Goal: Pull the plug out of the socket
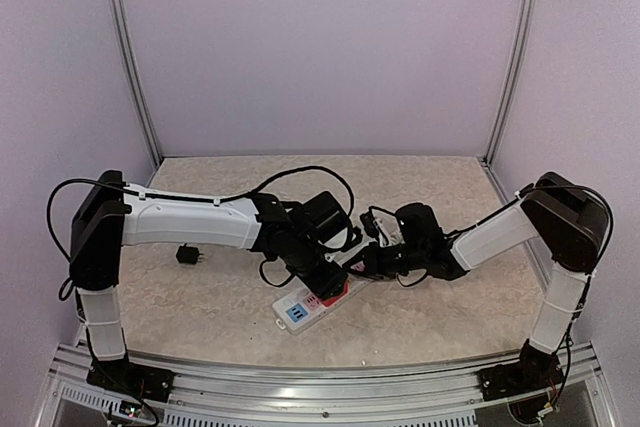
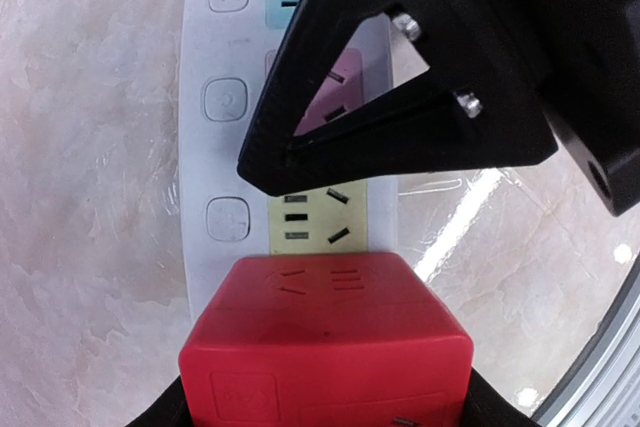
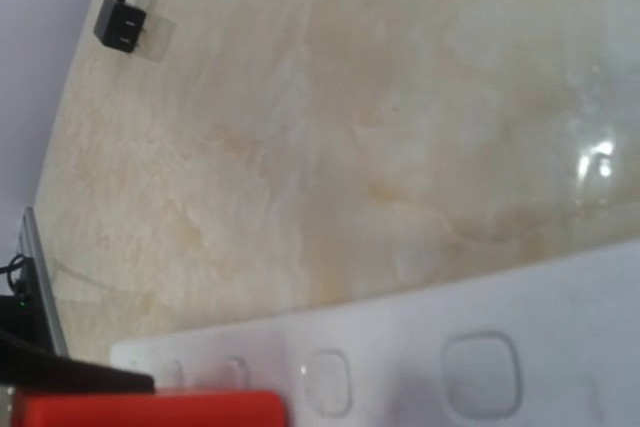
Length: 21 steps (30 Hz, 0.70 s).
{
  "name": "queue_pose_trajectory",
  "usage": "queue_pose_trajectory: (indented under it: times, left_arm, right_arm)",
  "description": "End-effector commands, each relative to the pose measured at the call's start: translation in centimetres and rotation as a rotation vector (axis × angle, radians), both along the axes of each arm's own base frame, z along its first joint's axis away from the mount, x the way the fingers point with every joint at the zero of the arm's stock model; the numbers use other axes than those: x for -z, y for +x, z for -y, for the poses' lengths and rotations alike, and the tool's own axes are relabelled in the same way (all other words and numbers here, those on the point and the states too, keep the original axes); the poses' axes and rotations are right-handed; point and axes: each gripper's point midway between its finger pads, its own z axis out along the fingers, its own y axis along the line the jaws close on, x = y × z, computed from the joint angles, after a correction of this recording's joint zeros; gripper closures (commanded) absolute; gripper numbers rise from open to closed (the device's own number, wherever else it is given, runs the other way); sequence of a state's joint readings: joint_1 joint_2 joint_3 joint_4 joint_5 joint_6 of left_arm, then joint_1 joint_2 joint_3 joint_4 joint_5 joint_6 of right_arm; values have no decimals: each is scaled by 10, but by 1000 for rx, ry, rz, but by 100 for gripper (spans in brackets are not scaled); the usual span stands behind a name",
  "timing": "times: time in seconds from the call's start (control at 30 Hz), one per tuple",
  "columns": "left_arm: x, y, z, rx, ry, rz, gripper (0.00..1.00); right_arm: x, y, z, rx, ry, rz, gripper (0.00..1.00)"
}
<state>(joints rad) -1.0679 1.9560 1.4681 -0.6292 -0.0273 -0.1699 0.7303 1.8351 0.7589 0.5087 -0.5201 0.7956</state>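
Observation:
The socket [image 1: 297, 309] is a long white strip with blue, pink and pale green outlet faces, lying near the table's front middle. A red block-shaped plug [image 2: 325, 337] stands on its middle, and my left gripper [image 1: 327, 282] is shut on the plug's two sides. In the left wrist view the socket [image 2: 215, 177] runs away from the plug, and my right gripper's black fingers [image 2: 400, 97] rest on its pink outlet. The right gripper [image 1: 366, 259] comes in from the right, its jaws together. The right wrist view shows the socket's button side [image 3: 500, 347] and the plug's red edge [image 3: 150, 409].
A small black adapter [image 1: 187, 255] lies loose on the table to the left, also seen in the right wrist view as the adapter [image 3: 120, 25]. Black cables [image 1: 300, 175] loop behind both arms. A metal rail [image 1: 320, 387] borders the near edge, and walls close in the other sides.

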Motion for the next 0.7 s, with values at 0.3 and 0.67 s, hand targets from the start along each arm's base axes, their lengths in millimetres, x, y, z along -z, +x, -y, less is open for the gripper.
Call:
queue_pose_trajectory:
  times: [0.3, 0.67]
  left_arm:
    - [-5, 8, 11, -2, -20, 31, 75]
    - [-11, 21, 4, -41, 42, 118, 76]
  right_arm:
    - [23, -8, 21, 5, -154, 29, 100]
    - [41, -14, 24, -9, -177, 1, 100]
